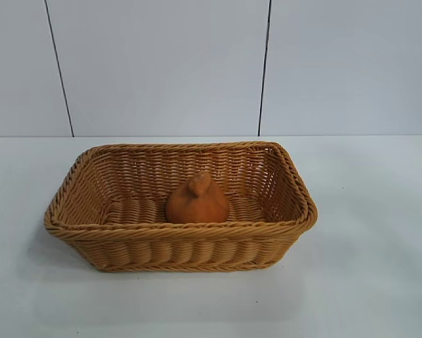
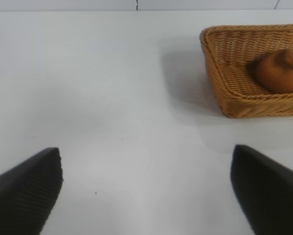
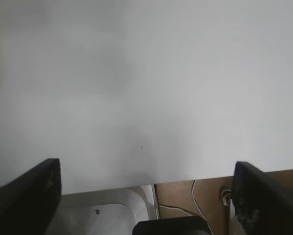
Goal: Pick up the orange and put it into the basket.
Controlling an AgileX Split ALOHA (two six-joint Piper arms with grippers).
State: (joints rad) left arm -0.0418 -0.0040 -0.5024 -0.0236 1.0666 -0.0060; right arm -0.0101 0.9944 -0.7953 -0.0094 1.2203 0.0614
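The left gripper (image 2: 146, 191) hangs over bare table (image 2: 112, 98), its fingers (image 2: 24, 196) spread wide and holding nothing. The right gripper (image 3: 146, 196) is also spread wide and empty, above the table's edge. In the exterior view neither arm shows. The orange (image 1: 196, 201) sits inside the basket (image 1: 91, 232), near the middle of its floor.
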